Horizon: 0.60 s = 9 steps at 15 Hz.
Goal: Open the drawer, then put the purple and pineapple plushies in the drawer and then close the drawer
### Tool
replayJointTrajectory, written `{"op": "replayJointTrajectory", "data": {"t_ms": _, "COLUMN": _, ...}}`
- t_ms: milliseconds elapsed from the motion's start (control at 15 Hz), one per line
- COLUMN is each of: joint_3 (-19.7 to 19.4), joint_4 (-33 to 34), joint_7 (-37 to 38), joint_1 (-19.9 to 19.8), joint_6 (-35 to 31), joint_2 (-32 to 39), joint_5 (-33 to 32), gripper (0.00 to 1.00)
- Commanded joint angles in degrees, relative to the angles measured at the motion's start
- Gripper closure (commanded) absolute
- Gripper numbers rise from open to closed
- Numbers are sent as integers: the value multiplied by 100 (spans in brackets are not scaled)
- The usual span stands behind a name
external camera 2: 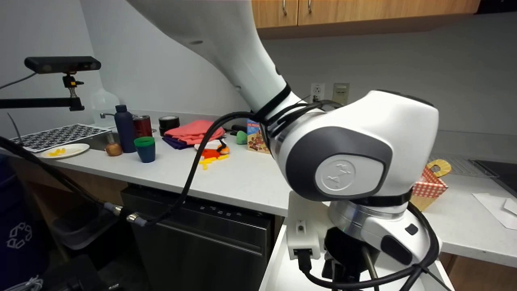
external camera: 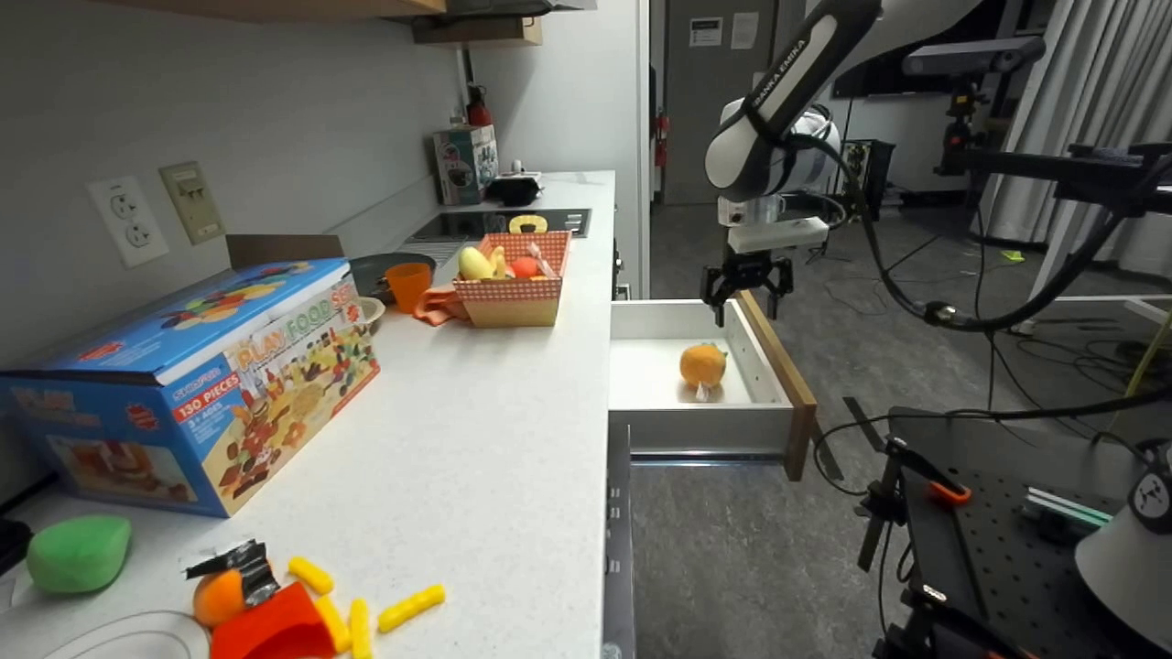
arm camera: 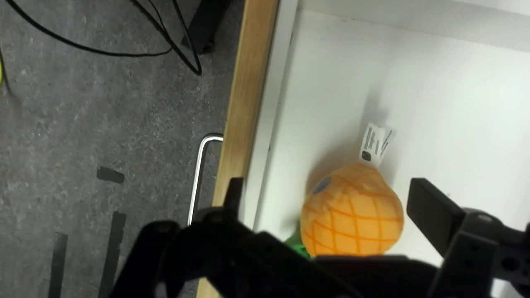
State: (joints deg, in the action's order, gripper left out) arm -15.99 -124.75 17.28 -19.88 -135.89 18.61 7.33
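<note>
The drawer [external camera: 710, 428] stands pulled out, its white inside showing and its wooden front facing the floor area. Within it is the yellow-orange pineapple plushie [external camera: 702, 364], a green tuft at one side and a white tag at one end. Above the drawer my gripper [external camera: 746, 309] points down with its jaws wide apart. In the wrist view the pineapple plushie [arm camera: 354, 215] shows between the spread fingers [arm camera: 432, 211], lower than them and touching neither. A metal handle [arm camera: 198, 178] sits on the drawer's front. The purple plushie is hidden or out of view.
The counter [external camera: 513, 430] runs alongside the drawer and carries a checked basket [external camera: 508, 302] of toy food and a large play food box [external camera: 211, 375]. Yellow sticks [external camera: 412, 607] lie near a red toy. Beyond the drawer's front stands a black perforated table [external camera: 1016, 567], with cables around it.
</note>
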Motion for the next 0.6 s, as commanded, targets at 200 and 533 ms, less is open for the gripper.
{"op": "replayJointTrajectory", "data": {"t_ms": 200, "joint_3": -14, "joint_4": 835, "joint_7": -709, "joint_1": 129, "joint_6": 656, "joint_2": -186, "joint_5": -214, "gripper": 0}}
{"op": "replayJointTrajectory", "data": {"t_ms": 533, "joint_3": -1, "joint_4": 1076, "joint_7": -826, "joint_1": 148, "joint_6": 855, "joint_2": -179, "joint_5": -246, "gripper": 0}}
